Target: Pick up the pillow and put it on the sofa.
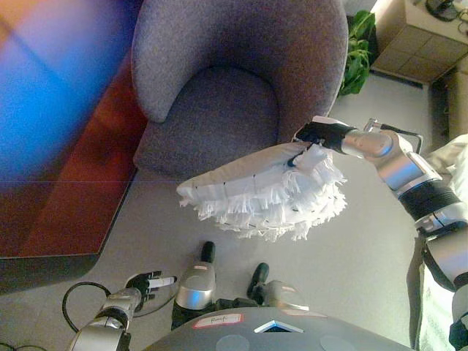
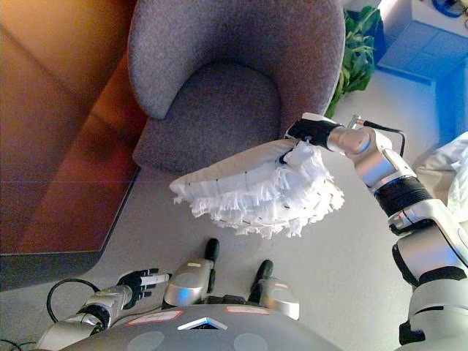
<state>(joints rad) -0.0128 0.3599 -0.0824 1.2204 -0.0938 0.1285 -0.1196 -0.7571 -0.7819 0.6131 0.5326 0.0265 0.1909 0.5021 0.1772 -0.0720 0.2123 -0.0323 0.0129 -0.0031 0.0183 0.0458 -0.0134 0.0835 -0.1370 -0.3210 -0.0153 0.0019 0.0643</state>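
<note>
A white pillow (image 1: 256,191) with a fringed edge hangs in the air just in front of the grey armchair-style sofa (image 1: 234,80). My right hand (image 1: 319,137) is shut on the pillow's right corner and holds it above the floor, near the sofa's front right edge. The pillow lies roughly flat, its fringe hanging down toward me. My left hand (image 1: 148,284) rests low at the lower left with its fingers straight, holding nothing.
A dark red-brown wooden surface (image 1: 66,190) borders the floor on the left. A green potted plant (image 1: 358,51) stands right of the sofa, with a pale drawer cabinet behind it. Pale fabric (image 1: 457,157) shows at the right edge.
</note>
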